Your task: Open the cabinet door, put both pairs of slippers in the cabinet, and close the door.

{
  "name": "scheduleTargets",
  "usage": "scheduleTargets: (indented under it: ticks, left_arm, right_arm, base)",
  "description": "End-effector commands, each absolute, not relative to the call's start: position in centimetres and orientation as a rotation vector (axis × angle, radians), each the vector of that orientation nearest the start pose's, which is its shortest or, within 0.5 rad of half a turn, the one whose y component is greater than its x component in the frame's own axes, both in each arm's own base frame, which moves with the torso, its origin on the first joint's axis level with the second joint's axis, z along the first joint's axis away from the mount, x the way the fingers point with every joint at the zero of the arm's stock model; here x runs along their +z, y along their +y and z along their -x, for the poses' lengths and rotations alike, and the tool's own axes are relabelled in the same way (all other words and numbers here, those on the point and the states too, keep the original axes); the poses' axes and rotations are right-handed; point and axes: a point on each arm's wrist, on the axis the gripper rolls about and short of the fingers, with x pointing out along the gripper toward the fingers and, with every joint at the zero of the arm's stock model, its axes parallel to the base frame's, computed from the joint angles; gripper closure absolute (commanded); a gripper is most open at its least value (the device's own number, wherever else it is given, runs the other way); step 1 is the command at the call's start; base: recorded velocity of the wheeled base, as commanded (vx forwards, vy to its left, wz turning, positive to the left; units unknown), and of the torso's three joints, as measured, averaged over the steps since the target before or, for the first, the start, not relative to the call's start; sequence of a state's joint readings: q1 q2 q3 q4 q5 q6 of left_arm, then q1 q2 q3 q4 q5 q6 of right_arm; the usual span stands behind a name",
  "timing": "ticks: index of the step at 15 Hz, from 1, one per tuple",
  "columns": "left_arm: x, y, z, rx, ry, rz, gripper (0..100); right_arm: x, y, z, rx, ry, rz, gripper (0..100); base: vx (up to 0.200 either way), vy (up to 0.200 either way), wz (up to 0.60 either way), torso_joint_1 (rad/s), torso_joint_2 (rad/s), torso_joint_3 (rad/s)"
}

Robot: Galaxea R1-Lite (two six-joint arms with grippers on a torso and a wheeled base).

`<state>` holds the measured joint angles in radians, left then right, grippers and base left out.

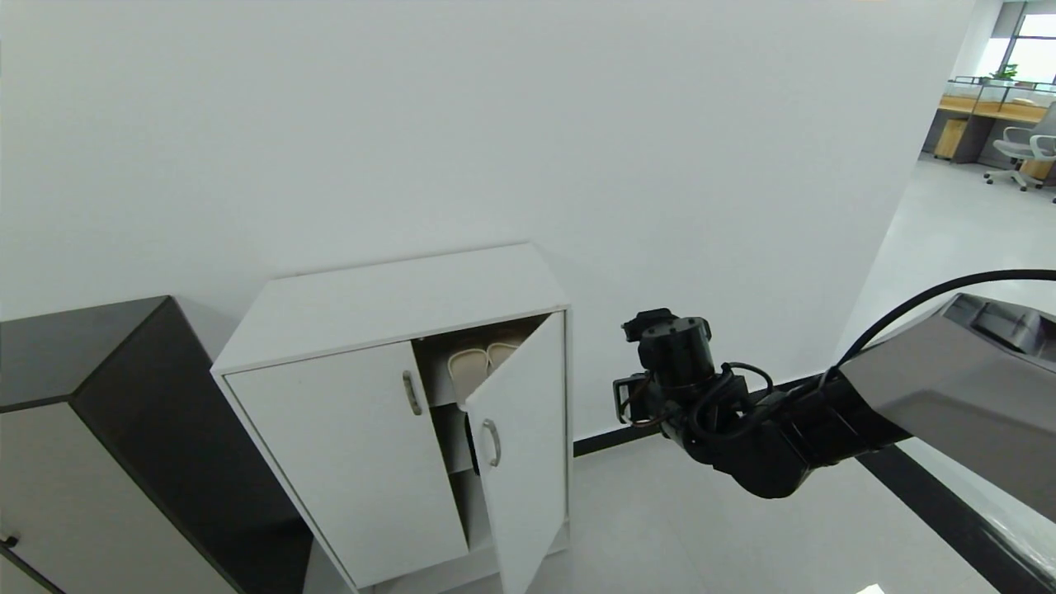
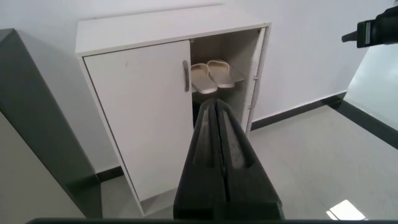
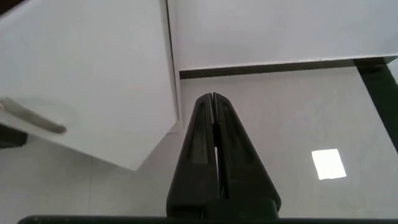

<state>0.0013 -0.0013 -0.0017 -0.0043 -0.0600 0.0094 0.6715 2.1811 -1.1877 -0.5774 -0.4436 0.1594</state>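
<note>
The white cabinet [image 1: 388,297] stands against the wall with its left door [image 1: 346,462] closed and its right door [image 1: 524,445] swung partly open. A beige pair of slippers [image 1: 480,360] lies on the upper shelf [image 2: 211,74]. Below that shelf is a dark shape that I cannot make out. My left gripper [image 2: 216,107] is shut and empty, held in front of the opening. My right gripper [image 3: 214,101] is shut and empty, out over the floor to the right of the open door [image 3: 93,81], whose handle [image 3: 34,118] is well off to its left. The right arm [image 1: 709,404] hangs to the right of the cabinet.
A dark grey cabinet [image 1: 91,388] stands close on the left of the white one. A black baseboard [image 1: 610,441] runs along the wall. Bare light floor [image 1: 660,528] spreads in front and to the right. Desks and a chair [image 1: 1019,148] are far off at the back right.
</note>
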Motion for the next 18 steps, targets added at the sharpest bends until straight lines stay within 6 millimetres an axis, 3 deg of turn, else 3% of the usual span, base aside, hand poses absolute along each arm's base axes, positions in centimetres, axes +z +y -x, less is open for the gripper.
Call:
scheduleTargets:
  ticks: [1, 4, 8, 14, 15, 18]
  left_arm:
    - [7.6, -0.1, 2.3, -0.058, -0.006, -0.009, 100]
    - [7.6, -0.1, 2.3, -0.058, -0.006, -0.009, 100]
    - [7.6, -0.1, 2.3, -0.058, -0.006, -0.009, 100]
    - [7.6, -0.1, 2.3, -0.058, -0.006, -0.009, 100]
    - [7.6, -0.1, 2.3, -0.058, -0.006, -0.009, 100]
    - [7.6, -0.1, 2.3, -0.058, -0.006, -0.009, 100]
  right_arm:
    - [10.2, 25.7, -33.4, 0.202, 0.367, 0.063, 100]
    - [10.1, 25.7, -33.4, 0.204, 0.368, 0.064, 100]
    - [9.8, 25.5, -32.9, 0.242, 0.364, 0.051, 100]
    - [10.1, 22.8, -28.9, 0.51, 0.374, -0.012, 100]
    - [10.2, 21.6, -27.9, 0.6, 0.382, -0.034, 100]
    - [9.3, 20.0, -26.6, 0.722, 0.417, -0.055, 100]
  base:
    - [0.0, 0.0, 0.6, -0.017, 0.0, 0.002]
    - [0.0, 0.0, 0.6, 0.003, 0.0, -0.002]
    - [0.0, 0.0, 0.0, 0.0, 0.0, 0.0]
    - [0.0, 0.0, 0.0, 0.0, 0.0, 0.0]
    - [0.0, 0.0, 0.0, 0.0, 0.0, 0.0]
    - [0.0, 0.0, 0.0, 0.0, 0.0, 0.0]
